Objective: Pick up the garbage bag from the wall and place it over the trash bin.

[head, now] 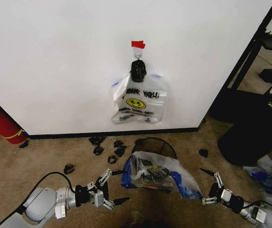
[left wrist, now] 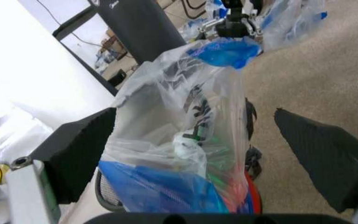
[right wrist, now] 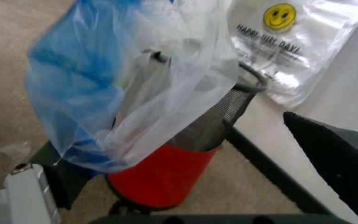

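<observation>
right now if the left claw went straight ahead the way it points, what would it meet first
Most likely the garbage bag draped on the trash bin: the open left claw points at its near side, with the plastic between the fingers in the wrist view. Depth is unclear.

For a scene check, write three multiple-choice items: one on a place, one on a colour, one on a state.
1. The bag with the yellow smiley hangs
A) on the white wall
B) on the carpet
C) in the left gripper

2. The trash bin's base is
A) blue
B) red
C) green

3. The left gripper is
A) shut on the bin
B) open beside the garbage bag
C) against the wall

A: it hangs under red tape.
B: the right wrist view shows red.
B: its fingers are spread.
</observation>
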### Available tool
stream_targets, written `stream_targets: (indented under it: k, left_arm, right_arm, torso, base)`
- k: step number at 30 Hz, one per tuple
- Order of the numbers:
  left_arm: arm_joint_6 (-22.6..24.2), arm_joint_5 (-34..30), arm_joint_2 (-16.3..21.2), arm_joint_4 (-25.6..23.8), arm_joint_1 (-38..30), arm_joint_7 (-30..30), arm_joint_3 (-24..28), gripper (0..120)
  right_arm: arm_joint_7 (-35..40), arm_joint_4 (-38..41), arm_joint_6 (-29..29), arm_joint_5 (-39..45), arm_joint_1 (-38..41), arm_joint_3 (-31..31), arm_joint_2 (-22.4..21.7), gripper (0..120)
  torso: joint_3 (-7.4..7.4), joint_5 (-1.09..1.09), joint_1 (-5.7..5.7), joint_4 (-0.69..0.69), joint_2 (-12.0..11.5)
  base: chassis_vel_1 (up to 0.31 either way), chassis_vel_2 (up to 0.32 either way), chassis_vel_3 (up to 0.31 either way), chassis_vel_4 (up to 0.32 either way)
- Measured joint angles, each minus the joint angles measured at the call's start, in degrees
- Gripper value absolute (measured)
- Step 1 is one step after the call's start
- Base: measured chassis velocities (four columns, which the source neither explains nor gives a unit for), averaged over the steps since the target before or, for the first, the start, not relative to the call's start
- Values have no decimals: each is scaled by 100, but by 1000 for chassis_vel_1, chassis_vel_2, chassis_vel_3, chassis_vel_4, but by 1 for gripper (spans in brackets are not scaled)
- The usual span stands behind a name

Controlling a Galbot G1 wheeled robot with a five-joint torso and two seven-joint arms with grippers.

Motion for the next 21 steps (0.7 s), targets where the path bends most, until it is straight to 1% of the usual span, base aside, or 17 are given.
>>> stream_targets:
  k: [1, 4, 6, 8, 10, 13, 14, 15, 17, 20, 21]
  left_arm:
    - [0, 9, -7, 0, 8, 0, 0, 100]
    - [-7, 63, -44, 0, 36, -2, 4, 100]
    - [-14, 82, -65, -5, 49, -24, 20, 100]
    - [-16, 83, -69, -12, 50, -51, 28, 100]
    - [-16, 83, -73, -38, 45, -133, 53, 100]
    - [-15, 83, -78, -70, 15, -216, 79, 100]
    - [-14, 83, -79, -72, 10, -224, 82, 100]
    - [-14, 83, -79, -72, 10, -224, 82, 100]
    - [-12, 84, -85, -74, 1, -240, 94, 100]
    - [-12, 95, -98, -74, -1, -243, 117, 100]
    - [-13, 97, -102, -74, 1, -245, 123, 100]
  right_arm:
    - [108, -50, 2, 155, 0, -95, 6, 100]
    - [810, -152, 4, 780, -29, -486, 27, 100]
    - [1138, -165, 4, 1044, -50, -658, 50, 100]
    - [1237, -157, 4, 1136, -66, -720, 53, 100]
    - [1382, -83, -10, 1482, -124, -886, 41, 100]
    - [1881, 386, -449, 2556, -364, -1294, -71, 100]
    - [1982, 489, -536, 2746, -405, -1359, -88, 100]
    - [1982, 489, -536, 2746, -405, -1359, -88, 100]
    - [2326, 763, -768, 3107, -520, -1506, -119, 100]
    - [2881, 932, -981, 3169, -623, -1640, -133, 100]
    - [3244, 981, -1093, 3112, -661, -1699, -138, 100]
  torso:
    - [0, 0, 0, 0, 0]
    - [0, 1, 0, 1, 0]
    - [0, 0, 0, 1, 0]
    - [0, 0, 0, 1, 0]
    - [0, 0, 0, 0, 0]
    - [0, -1, 0, 0, 0]
    - [0, -1, 0, 0, 0]
    - [0, -1, 0, 0, 0]
    - [0, -1, 0, 1, 0]
    - [0, -1, 0, 0, 0]
    - [0, -1, 0, 0, 0]
  base:
    - [0, 0, 0, 0]
    - [0, 0, 0, 0]
    - [0, 0, 0, 0]
    - [0, 0, 0, 0]
    - [0, 0, 0, 0]
    - [0, 0, 0, 0]
    - [0, 0, 0, 0]
    - [0, 0, 0, 0]
    - [0, 0, 0, 0]
    - [0, 0, 0, 0]
    - [0, 0, 0, 0]
